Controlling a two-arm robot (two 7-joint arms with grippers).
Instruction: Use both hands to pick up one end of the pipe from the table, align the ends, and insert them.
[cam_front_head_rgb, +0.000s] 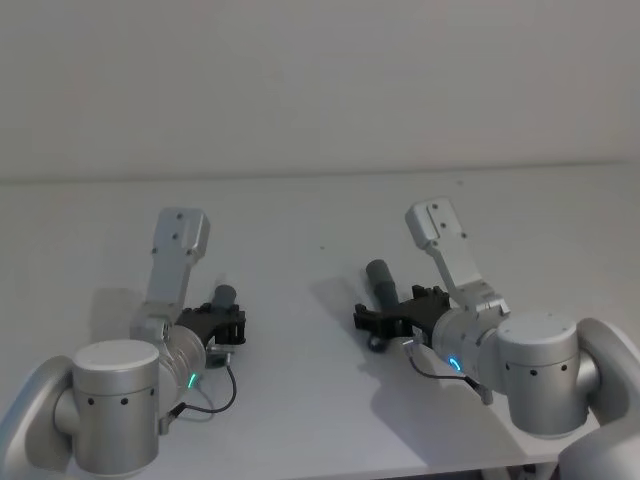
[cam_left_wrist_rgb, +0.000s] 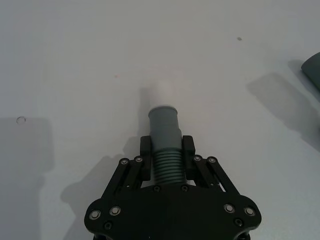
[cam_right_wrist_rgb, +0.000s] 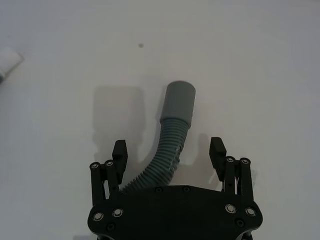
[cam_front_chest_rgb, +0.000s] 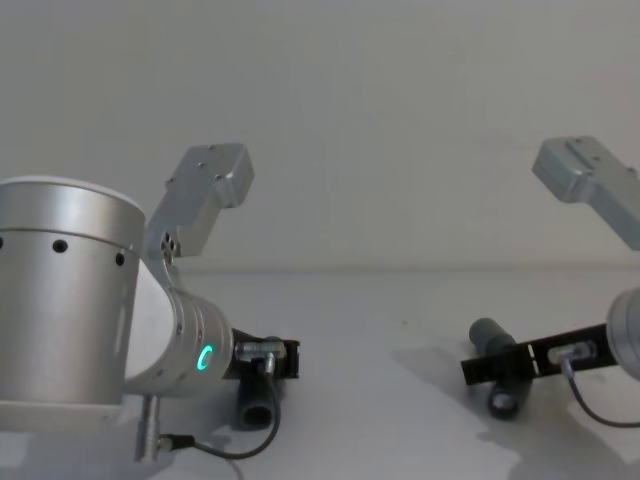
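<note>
While the left gripper (cam_left_wrist_rgb: 167, 147) clamps a white-tipped ribbed hose (cam_left_wrist_rgb: 164, 122), the right gripper (cam_right_wrist_rgb: 168, 146) gapes around a bent grey hose (cam_right_wrist_rgb: 179, 102).

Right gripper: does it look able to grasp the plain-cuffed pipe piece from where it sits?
Probably yes: the right gripper is open, its fingers either side of the pipe piece, with nothing in between.

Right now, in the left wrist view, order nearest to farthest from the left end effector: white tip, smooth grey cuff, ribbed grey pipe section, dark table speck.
1. Ribbed grey pipe section, clamped in the left end effector.
2. Smooth grey cuff, just ahead.
3. White tip, past the cuff.
4. Dark table speck, farthest.
</note>
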